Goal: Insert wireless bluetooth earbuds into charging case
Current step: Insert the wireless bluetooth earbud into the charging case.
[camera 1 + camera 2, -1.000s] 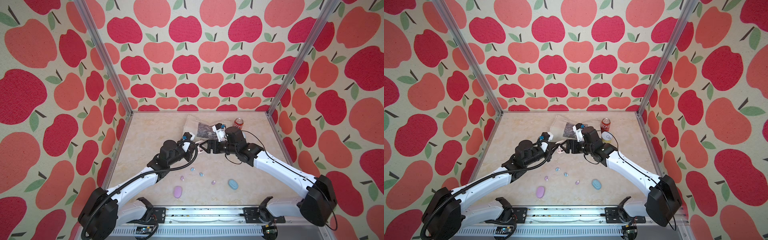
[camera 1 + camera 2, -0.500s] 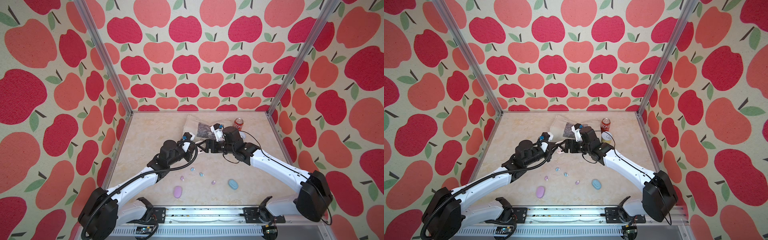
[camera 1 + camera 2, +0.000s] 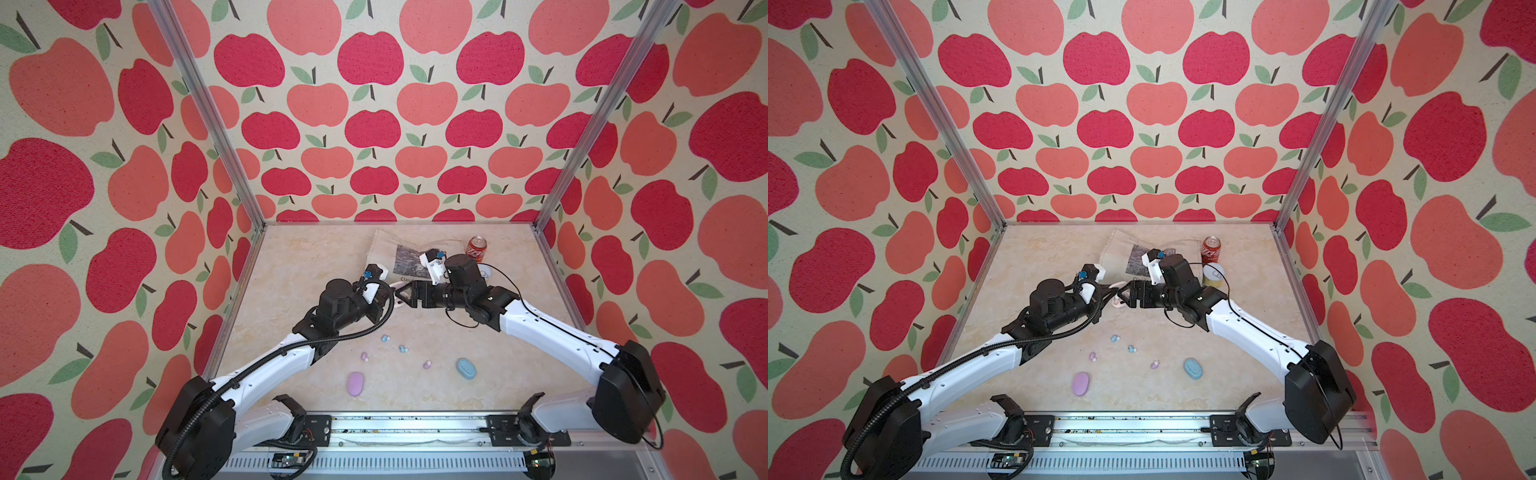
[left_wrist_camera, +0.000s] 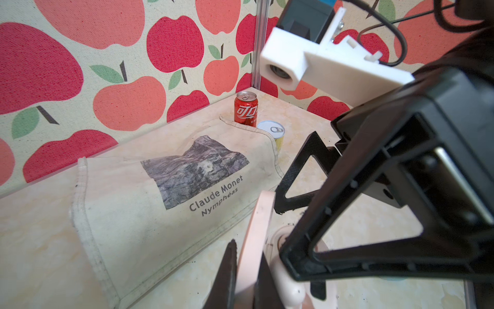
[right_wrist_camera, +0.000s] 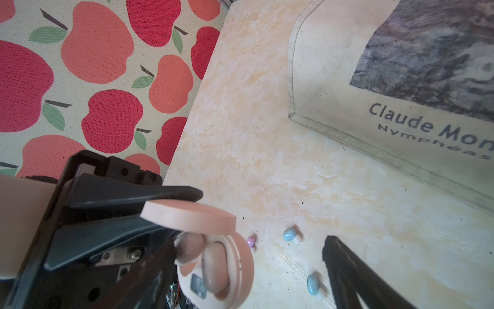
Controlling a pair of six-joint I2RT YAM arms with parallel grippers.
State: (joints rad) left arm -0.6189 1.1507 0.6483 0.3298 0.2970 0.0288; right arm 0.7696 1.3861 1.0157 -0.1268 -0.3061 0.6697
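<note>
Pink case partly hidden by left claw

top views: high front, facing down, whole table | wrist views: close, share canvas bag

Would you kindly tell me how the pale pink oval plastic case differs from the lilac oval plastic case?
The pale pink oval plastic case stands open, lid raised; the lilac oval plastic case is shut. The pink case is gripped by its lid in the left claw; the lilac case lies free on the marbled table. Pink buds sit in the pink case; two lilac buds lie loose near the lilac case. Both are smooth pastel ovals.
</note>
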